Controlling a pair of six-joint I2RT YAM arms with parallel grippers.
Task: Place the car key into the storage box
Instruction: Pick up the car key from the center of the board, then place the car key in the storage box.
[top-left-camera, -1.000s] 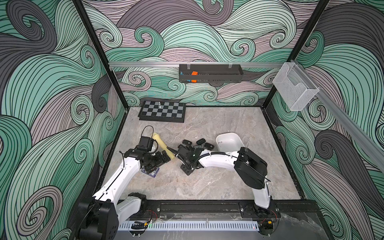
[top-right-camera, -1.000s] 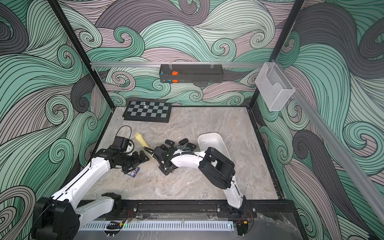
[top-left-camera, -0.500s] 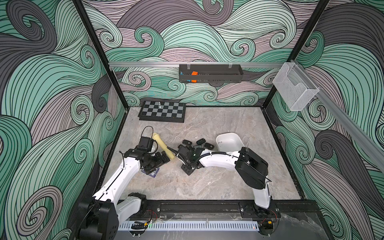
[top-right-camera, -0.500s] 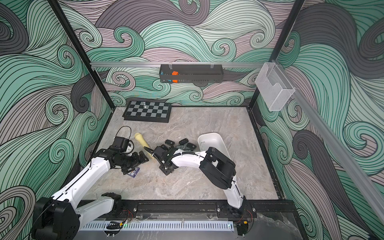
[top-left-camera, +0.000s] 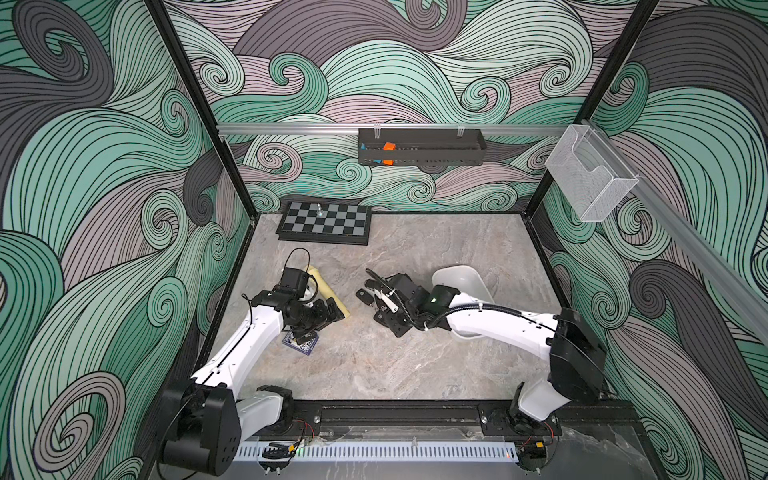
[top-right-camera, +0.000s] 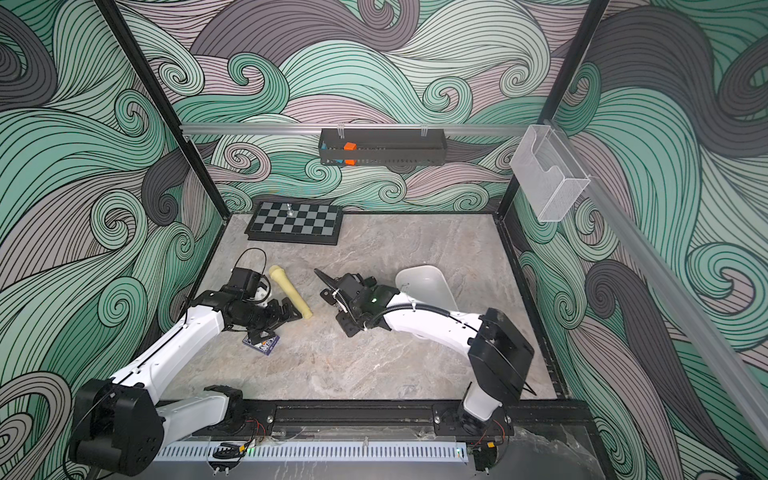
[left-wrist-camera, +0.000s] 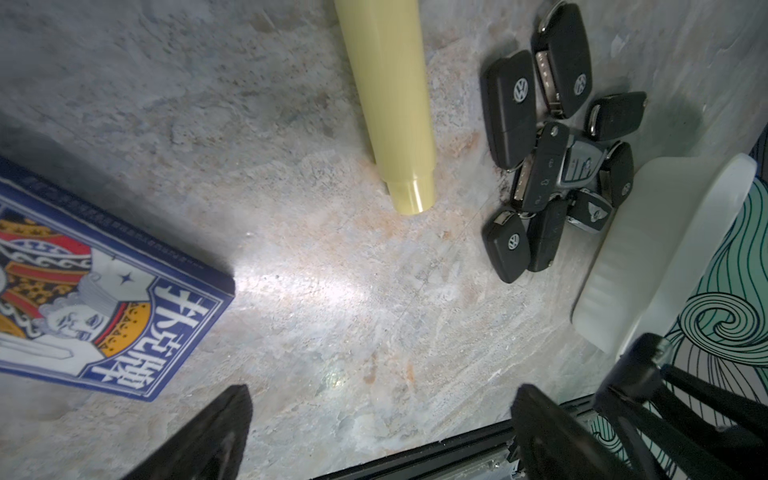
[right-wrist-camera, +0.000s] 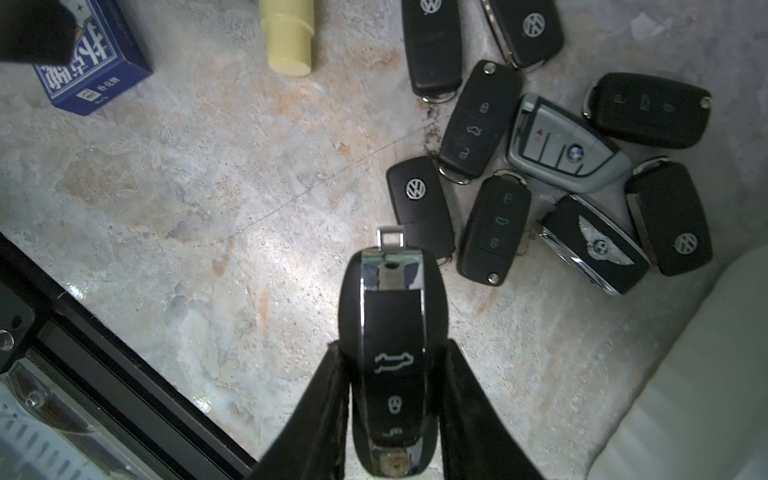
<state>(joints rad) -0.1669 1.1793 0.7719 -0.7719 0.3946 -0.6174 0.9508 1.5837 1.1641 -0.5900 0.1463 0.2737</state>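
Right tool clamped on car key, storage box nearby, apart

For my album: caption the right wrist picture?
Right pincer holds a black car key beside a heap of other keys.

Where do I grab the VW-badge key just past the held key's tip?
Pinch the VW-badge key across its narrow body from straight above. It lies flat: one long side faces bare tabletop, the other leaves a slim gap to the button-side key, so probably enter with jaws barely wider.
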